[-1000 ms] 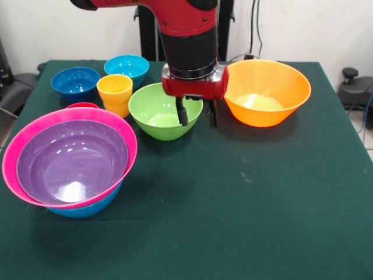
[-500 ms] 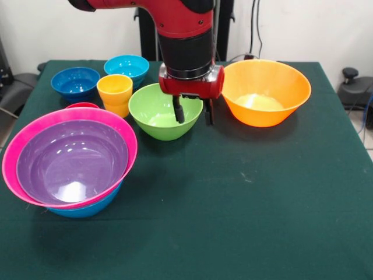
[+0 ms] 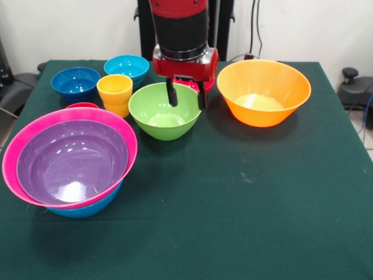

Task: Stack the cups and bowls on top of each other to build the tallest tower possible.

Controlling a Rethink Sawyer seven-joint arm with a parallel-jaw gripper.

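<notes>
My gripper [image 3: 186,102] hangs open and empty over the far right rim of the green bowl [image 3: 160,114], one finger [image 3: 171,93] above its inside. Something red [image 3: 191,86] shows between the fingers, behind the bowl; I cannot tell what it is. The large orange bowl [image 3: 263,92] stands to the right. The yellow-orange cup [image 3: 115,93] stands left of the green bowl. At the front left the tower is a purple bowl [image 3: 73,160] nested in a pink bowl [image 3: 17,143] on a blue bowl [image 3: 87,208].
A dark blue bowl [image 3: 75,81] and a light blue bowl [image 3: 126,66] stand at the far left. A red rim [image 3: 82,105] peeks out behind the pink bowl. The green cloth table [image 3: 245,198] runs to its edges on all sides.
The gripper has moved toward the far side and a little left, from the green bowl's near right rim to above its far rim. It stays open. The bowls have not moved.
</notes>
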